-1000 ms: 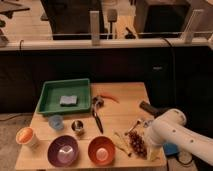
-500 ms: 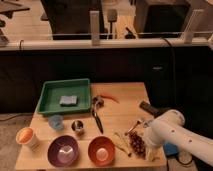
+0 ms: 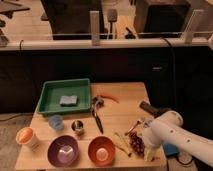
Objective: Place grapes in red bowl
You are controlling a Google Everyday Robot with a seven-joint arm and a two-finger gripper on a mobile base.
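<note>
Wooden table point(image 3: 131, 95), viewed from above its front edge.

Grapes point(image 3: 134, 144): small dark reddish-purple bunch lying on the table near the front right corner, pale stems trailing off to the left. They lay just right of the red bowl point(image 3: 101, 150), outside it, with a strip of bare wood between the two. The red bowl sat at the front edge, about midway along, showing only its pale inner bottom.

Tool point(image 3: 143, 139): at the end of the white arm point(image 3: 175, 137), which reached in over the right edge of the table. The tool was down at the grapes, on their right side, right against the bunch. Whether it was open, closed or holding the bunch could not be told; the arm's bulk covered it.

Other items noted:
- Purple bowl point(image 3: 63, 150) at the front edge, just left of the red bowl.
- Orange cup point(image 3: 26, 137) near the front left corner.
- Small blue cup point(image 3: 56, 121) and metal cup point(image 3: 77, 126) behind the purple bowl.
- Green tray point(image 3: 50, 105) toward the back left corner, with a blue-grey sponge point(image 3: 68, 100) lying inside.
- Dark-handled utensil point(image 3: 96, 117) lying near the table's middle, just right of the tray.
- Thin orange-red piece point(image 3: 111, 98) beside the utensil's far end.
</note>
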